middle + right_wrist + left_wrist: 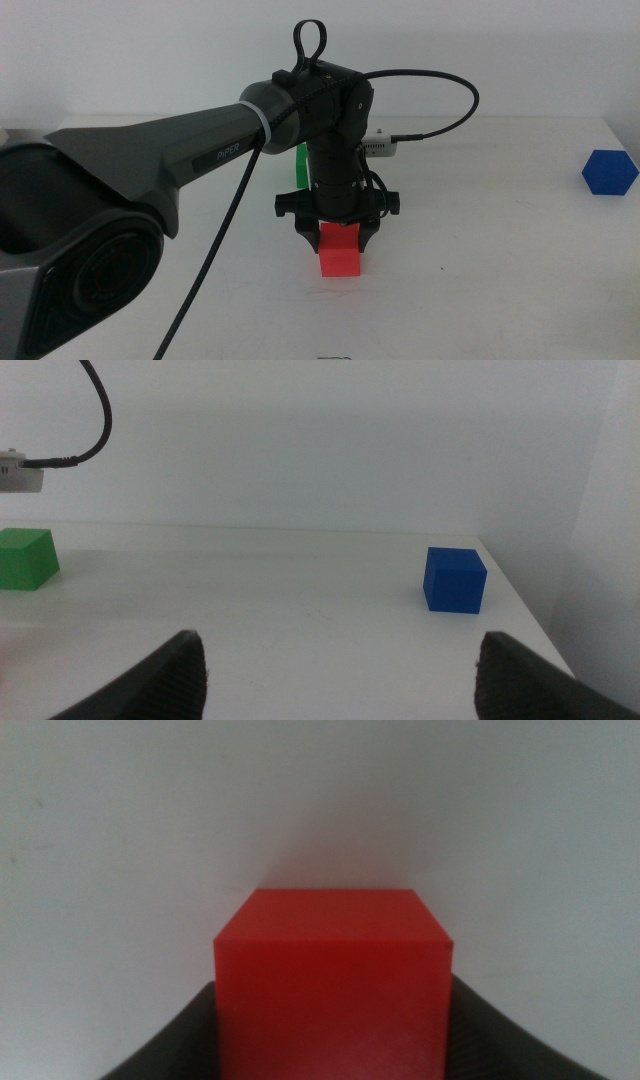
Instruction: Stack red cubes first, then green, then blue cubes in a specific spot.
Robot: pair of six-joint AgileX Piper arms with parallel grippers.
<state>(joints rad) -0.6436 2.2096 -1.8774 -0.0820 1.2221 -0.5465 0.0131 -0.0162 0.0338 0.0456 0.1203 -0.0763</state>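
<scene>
Left hand (pixel 338 240) (pointing down) astride red cube (pixel 339 252)

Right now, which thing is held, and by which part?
The left gripper holds the red cube by two opposite side faces. The right gripper holds nothing.

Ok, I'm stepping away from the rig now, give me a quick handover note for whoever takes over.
Left gripper: down at mid-table, jaws on either side of the red cube, which sits on the table. They are clamped on it.
Right gripper: open, holding nothing, waiting outside the middle view.
Green cube: on the table behind the left arm, mostly hidden in the middle view.
Blue cube: alone at the table's far right side.
Done: nothing is stacked yet.
Left: settle the red cube at the stacking spot, then put green on it, then blue on top.
</scene>
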